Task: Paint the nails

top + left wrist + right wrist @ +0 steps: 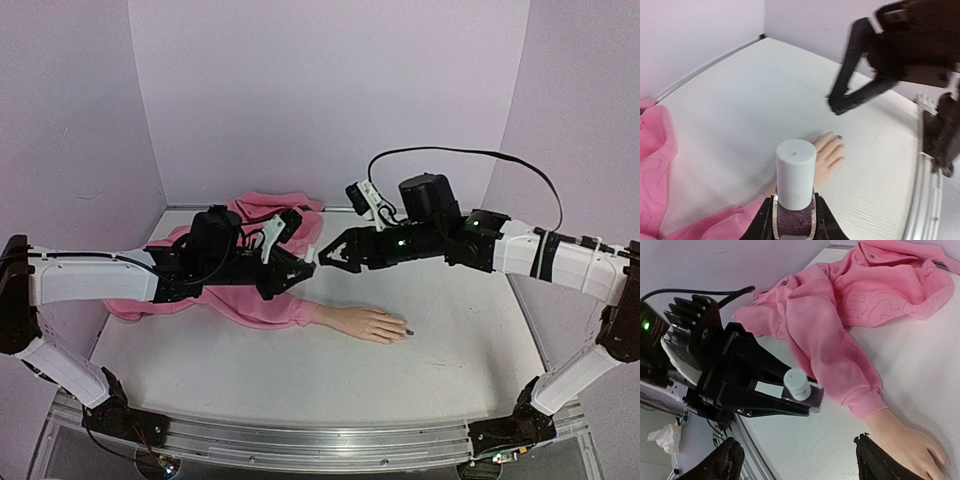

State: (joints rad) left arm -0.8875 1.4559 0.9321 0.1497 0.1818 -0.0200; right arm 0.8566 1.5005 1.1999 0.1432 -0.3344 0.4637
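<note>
A pale mannequin hand [372, 324] lies palm down on the white table, its wrist in a pink sleeve [262, 306]. One of its nails [408, 332] looks dark; the others are too small to judge. The same dark nail [839, 136] shows in the left wrist view. My left gripper [298, 264] hovers above the sleeve, shut on a small dark polish bottle [794, 220] with its white cap [796, 172] on. My right gripper [330, 254] faces it just to the right, jaws wide open and empty, a short gap from the cap [797, 383]. Its fingers [875, 460] frame the bottle [812, 396].
A pink sweatshirt [268, 212] is bunched at the back left of the table, near the rear wall. A metal rail [300, 442] runs along the near edge. Lilac walls close in the left, back and right sides. A crumpled tissue [662, 437] lies beyond the table edge.
</note>
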